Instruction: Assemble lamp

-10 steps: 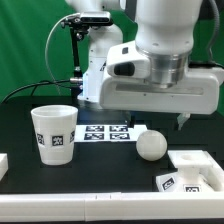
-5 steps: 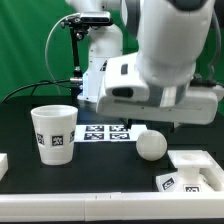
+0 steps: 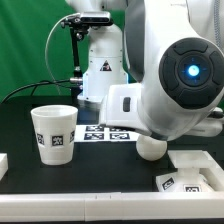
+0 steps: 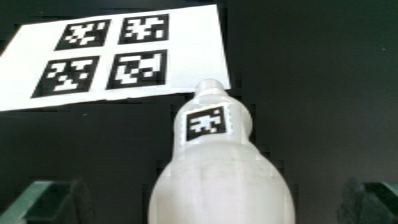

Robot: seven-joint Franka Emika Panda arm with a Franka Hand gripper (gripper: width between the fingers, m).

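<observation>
The gripper (image 4: 205,200) is spread wide, its 2 dark fingertips (image 4: 39,200) flanking the bulb (image 4: 217,165) without touching it. The bulb lies mid-worktop (image 3: 100,165), its tagged neck reaching the marker board (image 4: 111,50) with 4 tags. The shade (image 3: 55,133) stands upright near the edge at the exterior view's left. The base (image 3: 195,175) sits by the front corner at the exterior view's right.

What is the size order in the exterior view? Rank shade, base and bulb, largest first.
1. shade and base, unranked: they look alike, and the base is nearer and partly hidden by the white front rail.
2. bulb, partly hidden by the arm.
</observation>
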